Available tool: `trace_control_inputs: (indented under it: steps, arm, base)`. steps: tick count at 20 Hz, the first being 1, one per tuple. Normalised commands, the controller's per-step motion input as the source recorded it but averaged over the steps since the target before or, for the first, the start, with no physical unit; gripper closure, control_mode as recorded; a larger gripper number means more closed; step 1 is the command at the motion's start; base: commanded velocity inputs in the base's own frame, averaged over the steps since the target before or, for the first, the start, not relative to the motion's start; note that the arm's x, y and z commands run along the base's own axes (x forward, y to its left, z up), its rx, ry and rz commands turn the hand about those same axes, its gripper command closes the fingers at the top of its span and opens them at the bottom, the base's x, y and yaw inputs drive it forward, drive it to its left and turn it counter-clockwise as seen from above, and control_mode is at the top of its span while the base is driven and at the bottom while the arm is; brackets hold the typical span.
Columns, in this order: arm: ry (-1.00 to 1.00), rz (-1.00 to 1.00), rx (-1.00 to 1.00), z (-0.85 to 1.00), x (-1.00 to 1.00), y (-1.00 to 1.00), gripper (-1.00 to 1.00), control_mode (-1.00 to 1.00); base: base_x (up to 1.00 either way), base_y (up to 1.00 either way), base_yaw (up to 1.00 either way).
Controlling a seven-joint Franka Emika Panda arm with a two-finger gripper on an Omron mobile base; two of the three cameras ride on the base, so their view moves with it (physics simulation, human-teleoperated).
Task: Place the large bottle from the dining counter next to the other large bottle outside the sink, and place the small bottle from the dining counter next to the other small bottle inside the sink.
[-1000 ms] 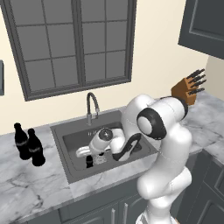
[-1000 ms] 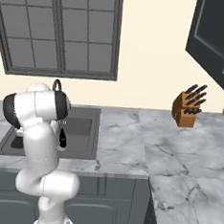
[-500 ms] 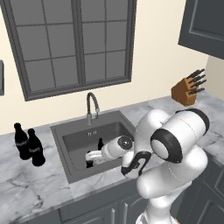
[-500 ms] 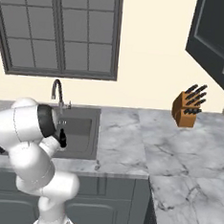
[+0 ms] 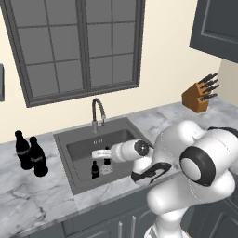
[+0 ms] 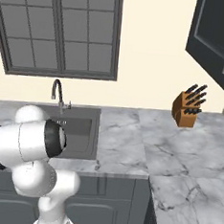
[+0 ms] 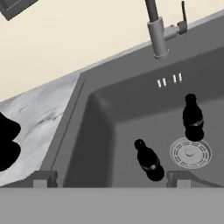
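Two small dark bottles stand upright in the sink [image 5: 76,153], one near the front [image 5: 95,169] [image 7: 148,161] and one behind it [image 5: 107,156] [image 7: 192,118] by the drain. Two large dark bottles [image 5: 30,152] [image 7: 6,146] stand side by side on the marbled worktop left of the basin. My gripper [image 5: 95,153] [image 7: 109,181] hangs open over the basin, above the small bottles, with nothing held between its fingers. The dining counter is out of view.
A gooseneck tap [image 5: 97,111] [image 6: 58,94] [image 7: 155,26] rises at the sink's rear edge. A wooden knife block [image 5: 200,93] [image 6: 187,108] stands on the worktop at the far right. A window and wall lie behind the sink [image 6: 81,128].
The arm's elbow and shoulder have swung down and to the right, toward the front of the counter. The hand has stayed over the basin, open. The bottles have not moved.
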Motion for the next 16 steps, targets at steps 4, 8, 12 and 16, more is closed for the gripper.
trace_control_inputs:
  steps: [4, 8, 12, 16]
  arm:
    - [0.19, 0.00, 0.00, 1.00, -0.02, 0.00, -1.00, -1.00]
    - [0.22, 0.00, 0.00, 0.92, -0.08, 0.00, -1.00, -1.00]
    - [0.21, -0.05, 0.00, 0.95, 0.00, 0.00, -1.00, -1.00]
    - [0.12, -0.12, 0.01, 1.00, 0.00, 0.04, -1.00, -1.00]
  base:
    - [0.00, 0.00, 0.00]
    - [0.00, 0.00, 0.00]
    - [0.00, 0.00, 0.00]
    - [0.00, 0.00, 0.00]
